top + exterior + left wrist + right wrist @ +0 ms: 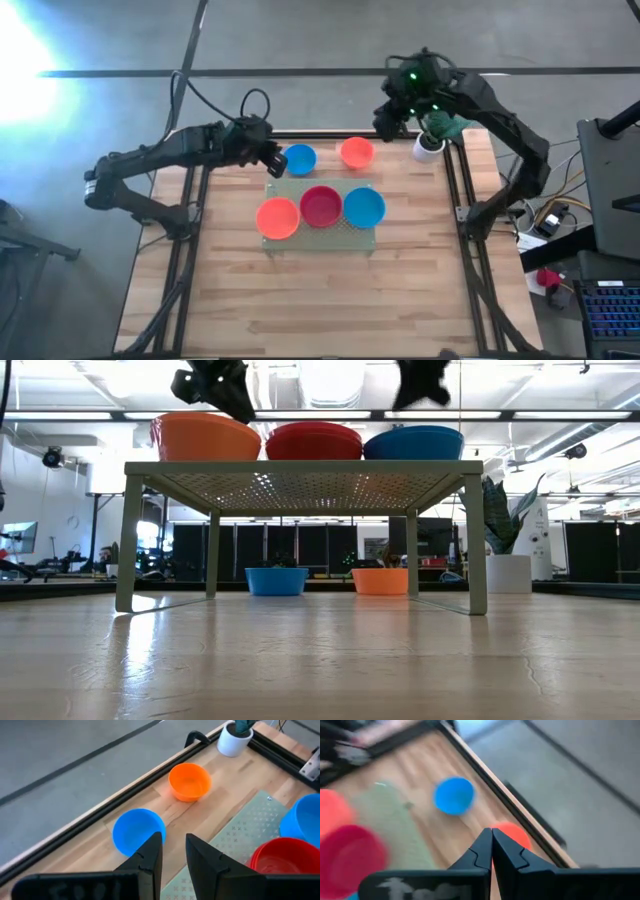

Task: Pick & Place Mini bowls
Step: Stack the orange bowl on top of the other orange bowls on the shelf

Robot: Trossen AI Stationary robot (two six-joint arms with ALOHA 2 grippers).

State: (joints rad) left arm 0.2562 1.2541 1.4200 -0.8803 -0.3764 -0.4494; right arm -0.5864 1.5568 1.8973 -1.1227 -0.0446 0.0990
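Three mini bowls sit side by side on top of a pale green perforated stand [352,232]: orange [278,217], red [321,206] and blue [364,206]. Behind the stand, a blue bowl [299,159] and an orange bowl [356,152] rest on the wooden table. My left gripper [270,155] hovers just left of the blue bowl [135,830], open by a narrow gap [174,851], and the low view shows it raised above bowl height [215,388]. My right gripper [393,118] is shut [492,840] and hangs high [420,380] beyond the orange bowl [512,834].
A small white pot with a green plant [428,148] stands at the table's far right corner, close under my right arm. Black frame rails [455,190] run along the table's sides. Bare wood [320,300] lies between the stand and the near edge.
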